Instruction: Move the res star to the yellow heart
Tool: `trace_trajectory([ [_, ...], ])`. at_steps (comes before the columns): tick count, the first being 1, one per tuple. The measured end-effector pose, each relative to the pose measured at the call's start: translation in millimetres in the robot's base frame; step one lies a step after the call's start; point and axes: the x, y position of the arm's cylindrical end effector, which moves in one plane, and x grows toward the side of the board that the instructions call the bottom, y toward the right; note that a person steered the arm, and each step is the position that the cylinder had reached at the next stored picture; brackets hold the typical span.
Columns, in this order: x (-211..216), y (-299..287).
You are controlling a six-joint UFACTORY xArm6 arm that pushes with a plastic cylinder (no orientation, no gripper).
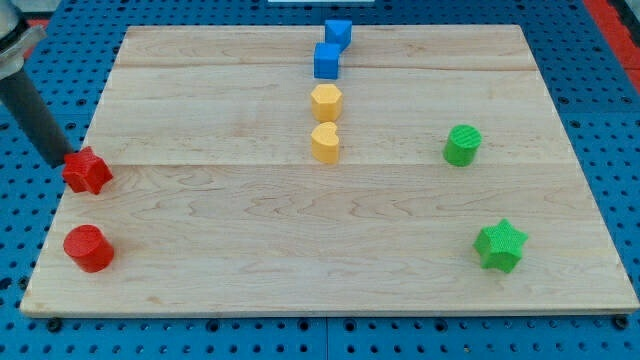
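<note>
The red star [87, 171] is a small, chunky block with blunt points and a ribbed side, sitting flat near the left edge of the pale wooden bench [250, 260]. It is compact all round, with no long axis to speak of; one point sticks out toward the view's right and another toward the view's bottom, though the rest of its outline is hard to read from here.

The dark rod slants down from the view's upper left corner, and my tip [64, 160] sits right against the star's upper left side, touching it or very nearly so. There is no gripper on this arm, only the plain rod, so there is nothing to be spread or pressed together.

Taking the star as the landmark: the yellow heart [325, 143] lies well off to its right and slightly higher in the view, around the middle of the bench. A yellow hexagonal block [326, 102] stands just above the heart, with two blue blocks [328, 60] [338, 33] beyond that toward the top edge. A red cylinder [89, 248] rests just below the star. Far to the star's right are a green cylinder [462, 145] and, lower down, a green star [500, 245].
</note>
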Motion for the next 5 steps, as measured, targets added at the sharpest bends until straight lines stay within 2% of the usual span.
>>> trace_trajectory([
  [1,21,74],
  [2,40,172],
  [3,37,97],
  [4,89,133],
  [5,70,219],
])
